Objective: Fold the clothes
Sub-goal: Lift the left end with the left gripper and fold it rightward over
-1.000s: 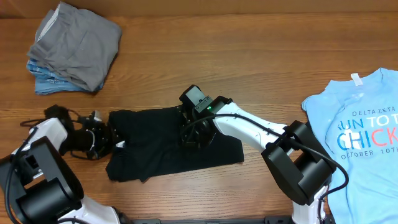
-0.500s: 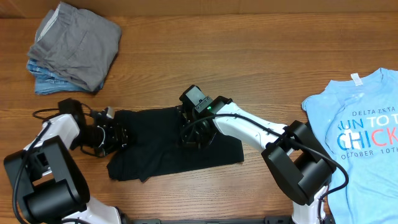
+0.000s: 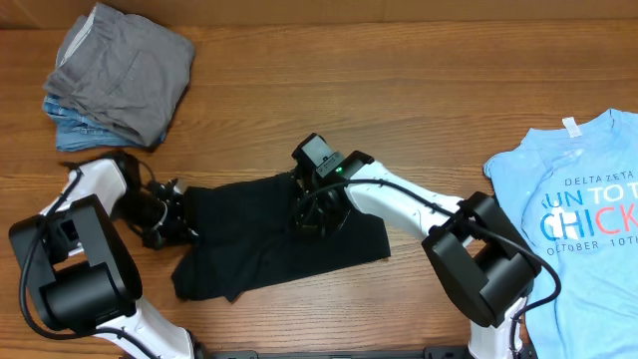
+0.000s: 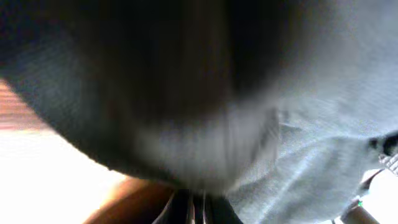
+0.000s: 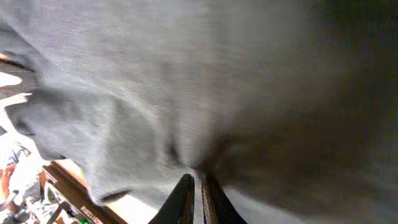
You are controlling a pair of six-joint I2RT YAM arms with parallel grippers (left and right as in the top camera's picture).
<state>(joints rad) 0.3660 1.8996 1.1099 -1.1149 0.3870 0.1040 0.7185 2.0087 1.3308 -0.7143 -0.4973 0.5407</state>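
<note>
The black T-shirt [image 3: 264,239], one of the clothes, lies partly folded in the middle of the table. At its left edge my left gripper [image 3: 182,214] is shut on the cloth. In the left wrist view, dark fabric [image 4: 261,93] fills the frame and is pinched between the closed fingers at the bottom [image 4: 198,208]. My right gripper [image 3: 311,217] is shut on the shirt's upper middle. In the right wrist view, grey-looking cloth [image 5: 155,93] bunches into its closed fingertips [image 5: 199,190].
A folded pile with a grey garment [image 3: 125,70] on top of blue denim [image 3: 75,132] sits at the back left. A light-blue printed tee [image 3: 578,199] lies spread at the right edge. Bare wooden table [image 3: 399,90] stretches behind the shirt.
My left gripper has shut on the shirt's left edge. The right gripper has stayed shut in place.
</note>
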